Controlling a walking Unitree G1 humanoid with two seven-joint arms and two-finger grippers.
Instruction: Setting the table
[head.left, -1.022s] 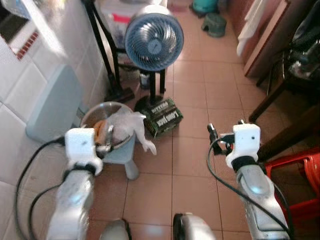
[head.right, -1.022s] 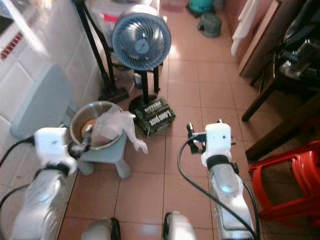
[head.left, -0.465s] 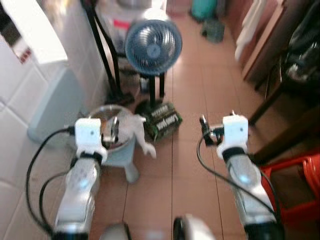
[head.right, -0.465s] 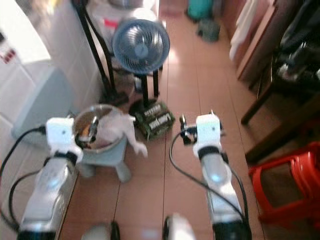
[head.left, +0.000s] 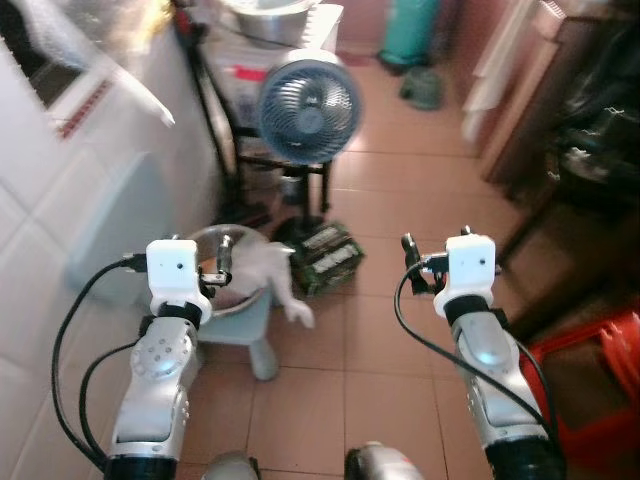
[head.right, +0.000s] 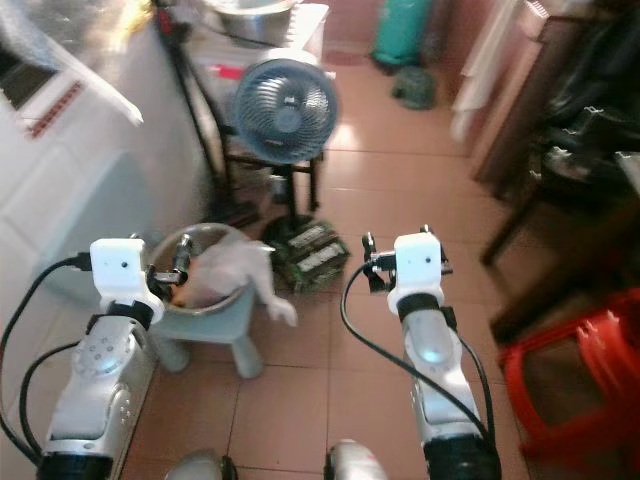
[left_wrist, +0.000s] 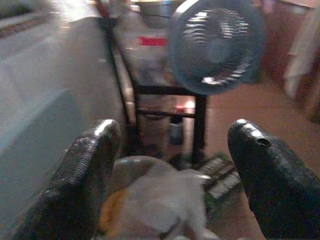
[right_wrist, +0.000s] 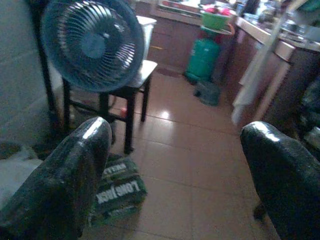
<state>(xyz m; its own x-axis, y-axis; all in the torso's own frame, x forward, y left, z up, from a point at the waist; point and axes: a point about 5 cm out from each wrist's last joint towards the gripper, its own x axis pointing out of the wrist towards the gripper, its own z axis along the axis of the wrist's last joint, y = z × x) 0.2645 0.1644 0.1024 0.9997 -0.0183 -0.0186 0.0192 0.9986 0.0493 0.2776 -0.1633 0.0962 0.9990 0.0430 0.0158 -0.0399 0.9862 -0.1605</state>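
Left gripper (left_wrist: 170, 165) fingers spread wide, holding nothing; right gripper (right_wrist: 175, 170) likewise wide apart and empty. Both are raised ahead of the robot over tiled floor (head.left: 390, 330). No tableware in hand, so table setting looks not yet begun. Near left, a metal bowl (head.left: 235, 285) sits on a pale stool (head.left: 250, 325), a white bag (head.left: 275, 275) draped over it; contents blurred. Blue fan (head.left: 308, 108) beyond. Dark table at right is cut off.

left claw (left_wrist: 170, 165) spread, right claw (right_wrist: 175, 175) spread, both raised

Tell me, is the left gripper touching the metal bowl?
Apart. In the left wrist view the open left gripper has the metal bowl ahead of it, visible between its fingers.
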